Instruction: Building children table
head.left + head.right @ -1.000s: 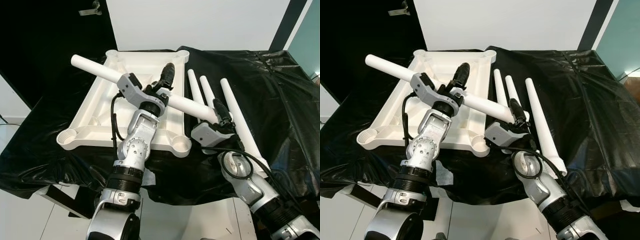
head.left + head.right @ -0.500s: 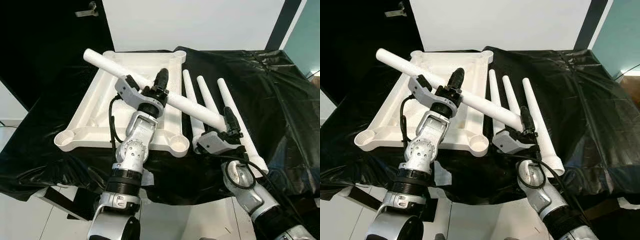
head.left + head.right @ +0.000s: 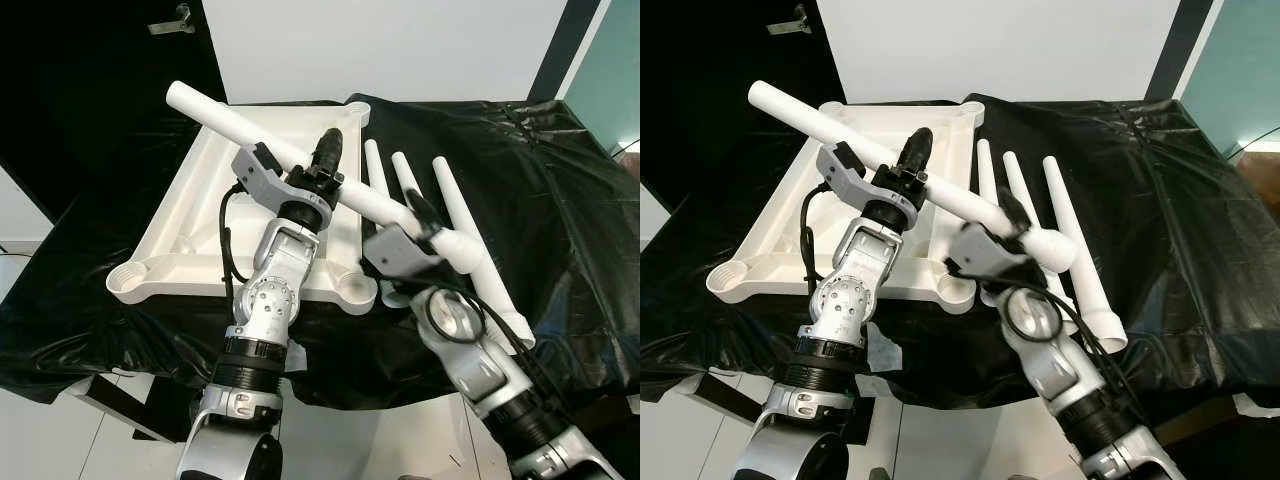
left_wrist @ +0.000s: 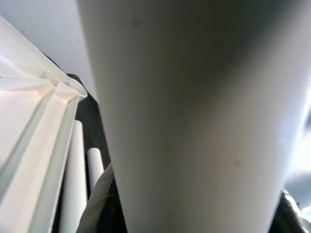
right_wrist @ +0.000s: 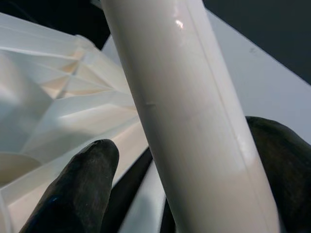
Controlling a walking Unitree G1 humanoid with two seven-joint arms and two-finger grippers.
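The left gripper (image 3: 322,172) is clamped around the middle of a long white table leg (image 3: 262,143), holding it in the air, slanted across the upturned white tabletop (image 3: 190,232). The right gripper (image 3: 425,218) is open around the same leg close to its thick end, its black fingers (image 5: 77,187) spread on either side of the tube, as the right wrist view shows close up. From the left gripper the leg runs up and away to its narrow far tip beyond the tabletop's far left corner; from the right gripper it ends just past the fingers in a rounded end.

Below the left gripper lies the tabletop, underside up, with a raised rim and a round socket at each corner; the near right socket (image 3: 355,288) sits just left of the right gripper's wrist, and the near left socket (image 3: 131,276) is well off to the left gripper's near side. The sockets that can be seen hold nothing. Just beyond the right gripper, three more white legs (image 3: 452,205) lie side by side on the black sheet (image 3: 560,200) beside the tabletop
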